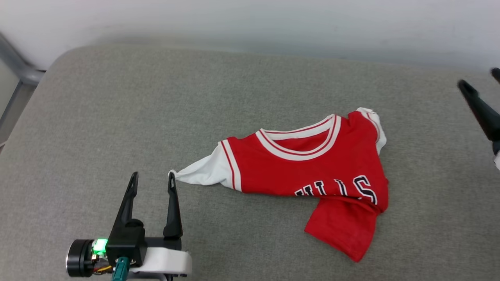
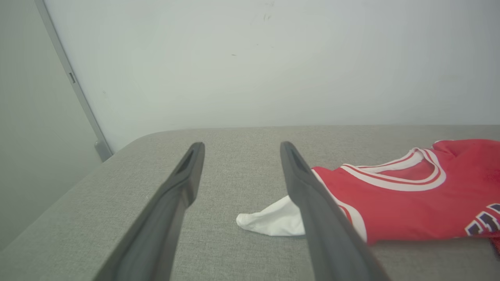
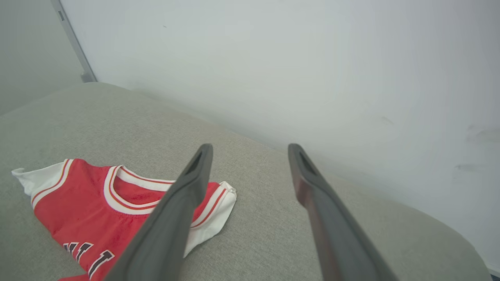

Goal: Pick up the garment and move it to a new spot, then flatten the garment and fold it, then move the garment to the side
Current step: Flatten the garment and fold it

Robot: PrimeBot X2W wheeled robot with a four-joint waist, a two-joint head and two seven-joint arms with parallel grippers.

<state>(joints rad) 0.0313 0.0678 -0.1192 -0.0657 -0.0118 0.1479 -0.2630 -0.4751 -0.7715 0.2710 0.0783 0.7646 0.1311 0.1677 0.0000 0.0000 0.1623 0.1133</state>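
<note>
Fig. legend: garment on the table, both pincers free

Garment [image 1: 312, 168]: red jersey tee w/ white sleeves. It lies approx. mid-table, collar [image 1: 300, 146] toward the wall. The chest is spread, but the lower part is twisted & doubled toward the near right. We judge it not yet flat.
Table [image 1: 97, 117]: grey cloth-covered top w/ rounded corners.
L pincer [image 1: 152, 178]: fingers spread, nothing between them. Its inner tip is well above the table, & only in the head view meets the point of the drawn-out white sleeve [image 1: 199, 173].
R pincer [image 1: 481, 81]: fingers spread, empty, well apart from the garment at the far right. Its wrist view looks over the collar & the bunched sleeve [image 3: 213, 210].
Handling: we judge the garment light, soft & limp, w/ no stiffness to hold a shape. Cloth on cloth should grip, so dragging it would prob. wrinkle it.
Hold pts: we would pinch seamed or trimmed edges, e.g. shoulder seams or hem corners, one per pincer, & lift before spreading. A single-layer pinch mid-chest would only tent the fabric.
</note>
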